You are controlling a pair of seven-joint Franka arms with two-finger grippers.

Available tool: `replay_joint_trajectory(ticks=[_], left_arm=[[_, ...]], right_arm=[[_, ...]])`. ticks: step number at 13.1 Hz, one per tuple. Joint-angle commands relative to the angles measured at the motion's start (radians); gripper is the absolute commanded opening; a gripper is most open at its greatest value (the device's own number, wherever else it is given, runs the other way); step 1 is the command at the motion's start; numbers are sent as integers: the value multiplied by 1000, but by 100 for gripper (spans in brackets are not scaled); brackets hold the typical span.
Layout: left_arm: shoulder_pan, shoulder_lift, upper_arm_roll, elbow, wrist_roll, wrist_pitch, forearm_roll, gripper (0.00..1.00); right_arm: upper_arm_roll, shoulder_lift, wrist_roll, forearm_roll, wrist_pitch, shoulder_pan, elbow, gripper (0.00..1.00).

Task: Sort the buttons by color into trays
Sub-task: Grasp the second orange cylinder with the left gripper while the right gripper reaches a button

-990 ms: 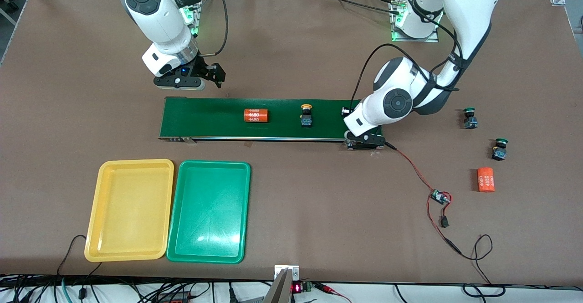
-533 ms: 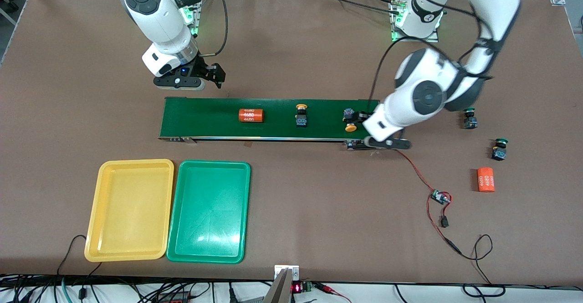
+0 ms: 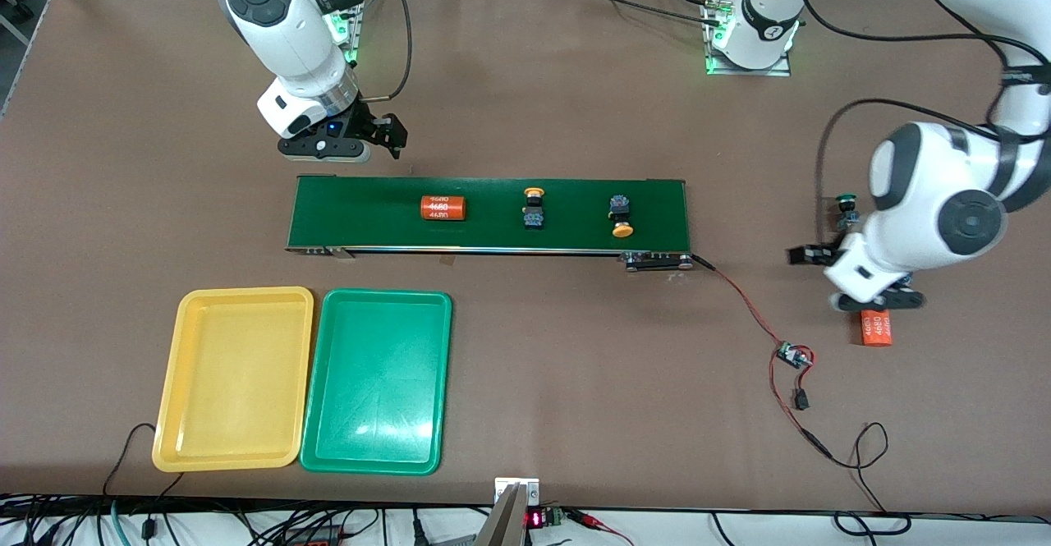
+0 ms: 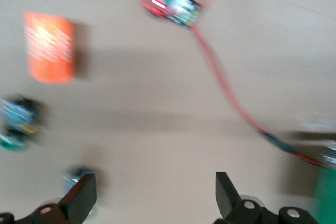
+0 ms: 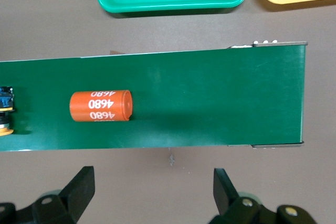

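Note:
Two yellow buttons lie on the dark-green belt: one on its side mid-belt, the other on its side toward the left arm's end. One green button shows beside the left arm. The left wrist view shows it by a fingertip and a second green button. My left gripper is open and holds nothing, over the table by the green buttons. My right gripper waits open beside the belt. The yellow tray and green tray hold nothing.
An orange "4680" cylinder lies on the belt toward the right arm's end. Another cylinder lies just under the left hand. A red wire runs from the belt to a small circuit board.
My left gripper opened and left a yellow button on the belt, then swung off to the green buttons. The cylinder and first yellow button drifted along the belt toward the right arm's end.

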Motion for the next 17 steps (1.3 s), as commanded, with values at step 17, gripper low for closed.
replay_joint_trajectory(ticks=[17], left_arm=[[52, 328, 169, 95, 397, 528, -13, 100]], right_arm=[[-1, 364, 72, 8, 219, 116, 227, 100]])
